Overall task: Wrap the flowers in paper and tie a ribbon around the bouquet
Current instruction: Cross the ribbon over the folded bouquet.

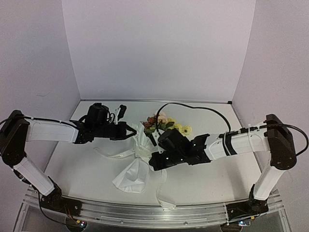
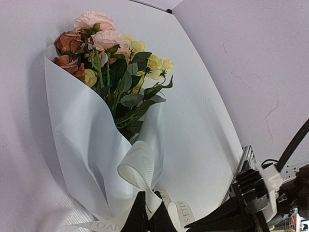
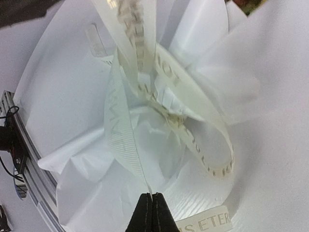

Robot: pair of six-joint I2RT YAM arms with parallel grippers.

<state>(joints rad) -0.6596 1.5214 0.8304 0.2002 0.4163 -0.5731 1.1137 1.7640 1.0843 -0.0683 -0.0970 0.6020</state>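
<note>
Right fingers (image 3: 145, 215) pinch ribbon (image 3: 123, 140); bouquet (image 1: 138, 169) lies flat (blooms (image 1: 161, 123) toward far wall).

From the top view we look down from above and behind the arms (image 1: 48, 131) toward the far wall (image 1: 154, 48), taking in the whole table (image 1: 77, 169). The left wrist view sits low and close, facing along the bouquet (image 2: 82, 145) toward its wide end, with the left gripper (image 2: 148, 200) at the bottom edge. The right wrist view looks steeply down, nearer still, on the ribbon (image 3: 145, 53), with the right gripper (image 3: 152, 203) at the bottom edge. All three views share the bouquet's tied waist.
</note>
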